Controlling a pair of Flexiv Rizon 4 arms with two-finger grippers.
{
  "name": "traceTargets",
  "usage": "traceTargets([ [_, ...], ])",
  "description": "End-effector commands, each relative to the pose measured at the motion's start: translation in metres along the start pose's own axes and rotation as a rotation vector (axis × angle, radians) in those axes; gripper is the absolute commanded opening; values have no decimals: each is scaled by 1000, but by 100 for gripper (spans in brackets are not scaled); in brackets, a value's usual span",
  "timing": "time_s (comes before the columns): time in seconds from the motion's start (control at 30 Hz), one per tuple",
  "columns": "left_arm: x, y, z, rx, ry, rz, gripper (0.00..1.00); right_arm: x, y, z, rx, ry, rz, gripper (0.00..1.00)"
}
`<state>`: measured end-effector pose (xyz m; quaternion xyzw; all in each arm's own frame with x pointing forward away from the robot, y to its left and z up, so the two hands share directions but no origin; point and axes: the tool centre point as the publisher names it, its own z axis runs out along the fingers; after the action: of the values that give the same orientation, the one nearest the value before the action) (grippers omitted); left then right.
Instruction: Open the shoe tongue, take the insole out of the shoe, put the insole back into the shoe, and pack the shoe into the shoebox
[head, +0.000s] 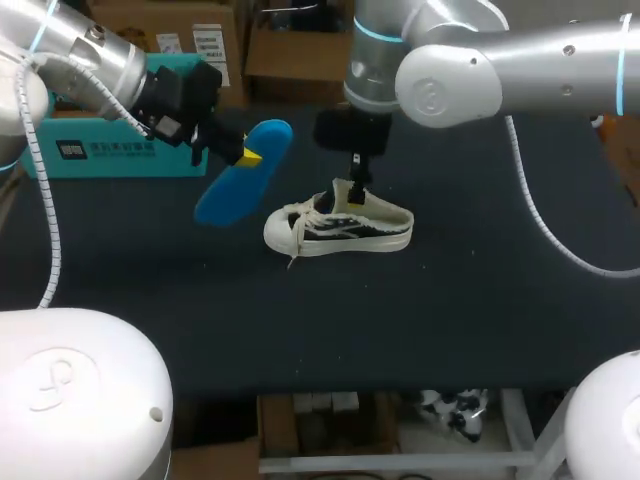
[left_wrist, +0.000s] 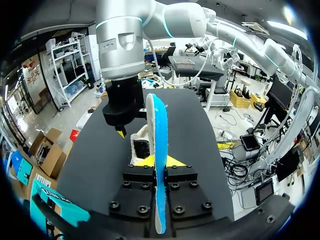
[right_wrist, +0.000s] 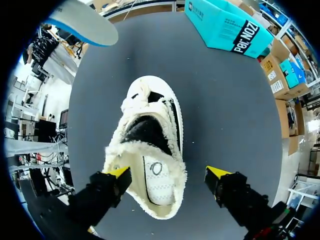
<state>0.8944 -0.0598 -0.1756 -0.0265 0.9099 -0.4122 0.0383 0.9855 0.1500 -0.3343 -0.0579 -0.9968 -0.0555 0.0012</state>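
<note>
Well, my left jaws were clamped flat on the blue insole (left_wrist: 159, 130). They held it on edge in the air, above the counter (head: 450, 300) and out past the toe of the shoe (head: 340, 228). My right jaws stood wide open directly over the shoe's opening, with one yellow tip against the fleecy collar and the other clear of the shoe. The shoe sat upright on its sole on the dark counter, laces loose and its fleece-lined opening facing up. The teal shoebox (head: 100, 150) rested well apart from the shoe, past its toe end and off to one side.
</note>
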Motion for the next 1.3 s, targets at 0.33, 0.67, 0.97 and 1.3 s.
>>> traceTargets([
  [0.33,1,17,-1,-27,-35,-32,0,-3,1,9,56,-22,24,24],
  [0.67,-6,22,2,-46,-42,-60,0,-6,3,7,79,-47,41,0],
  [0.97,-15,18,5,-40,-25,-62,0,-1,-6,-8,68,-72,159,0],
  [1.3,-21,3,9,-7,5,-19,0,12,-24,-25,-48,-69,470,0],
])
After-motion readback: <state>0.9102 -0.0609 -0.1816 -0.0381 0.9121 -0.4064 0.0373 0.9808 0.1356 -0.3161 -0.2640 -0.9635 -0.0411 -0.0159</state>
